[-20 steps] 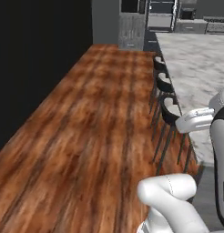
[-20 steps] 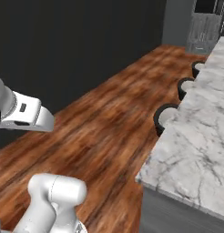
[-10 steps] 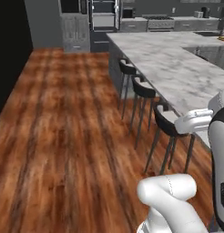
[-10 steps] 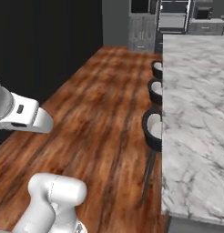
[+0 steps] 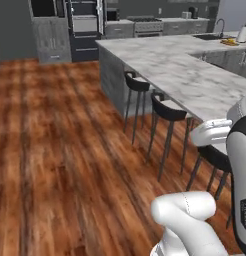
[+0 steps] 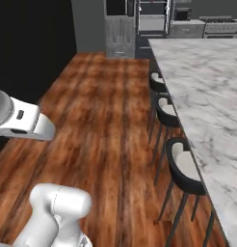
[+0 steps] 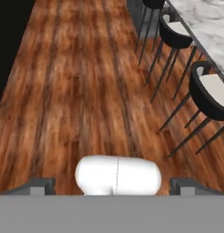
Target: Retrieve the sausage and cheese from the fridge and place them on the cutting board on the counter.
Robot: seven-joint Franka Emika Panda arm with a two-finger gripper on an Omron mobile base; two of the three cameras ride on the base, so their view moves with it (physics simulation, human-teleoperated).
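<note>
Nearest, in the hand view, the gripper shows just the dark tips of its fingers at the bottom edge, set wide apart with nothing between them; it points down at the wooden floor. No writing can be read on anything but the robot's arm, which says "FRANKA". Three black bar stools stand in a row tucked under the overhanging edge of the marble counter, which runs away along the right. Left of the stools the floor lies open as a broad lane. At the far end of the counter a black sink is set in. Beyond stands a grey wall oven. The sausage, cheese and cutting board can't be made out.
</note>
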